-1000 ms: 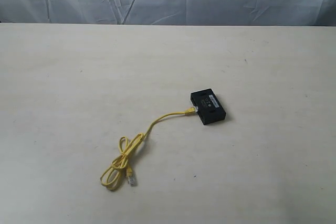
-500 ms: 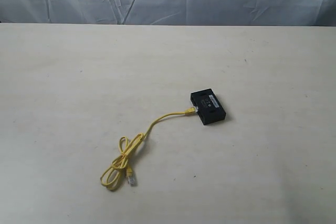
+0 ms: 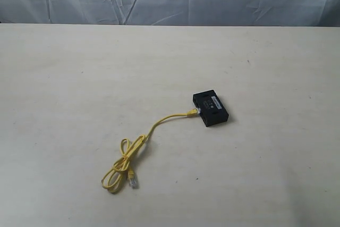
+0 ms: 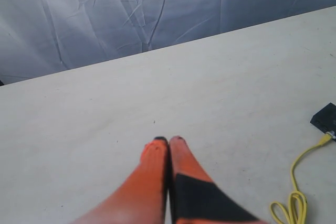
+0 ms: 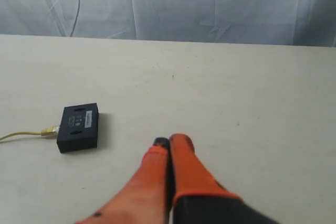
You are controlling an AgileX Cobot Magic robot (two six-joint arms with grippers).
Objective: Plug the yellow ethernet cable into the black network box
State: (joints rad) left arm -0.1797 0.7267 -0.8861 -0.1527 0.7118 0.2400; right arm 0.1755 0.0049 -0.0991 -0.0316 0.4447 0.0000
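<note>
The thin yellow ethernet cable has one plug in the side of the flat black plastic network box. The left gripper and the right gripper are closed and empty.

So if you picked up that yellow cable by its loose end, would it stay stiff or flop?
Probably floppy: the yellow ethernet cable lies in soft curves and a loop, so it would likely droop. Being thin, it looks light. Its far end seems plugged into the black network box, so pulling might drag that along.
</note>
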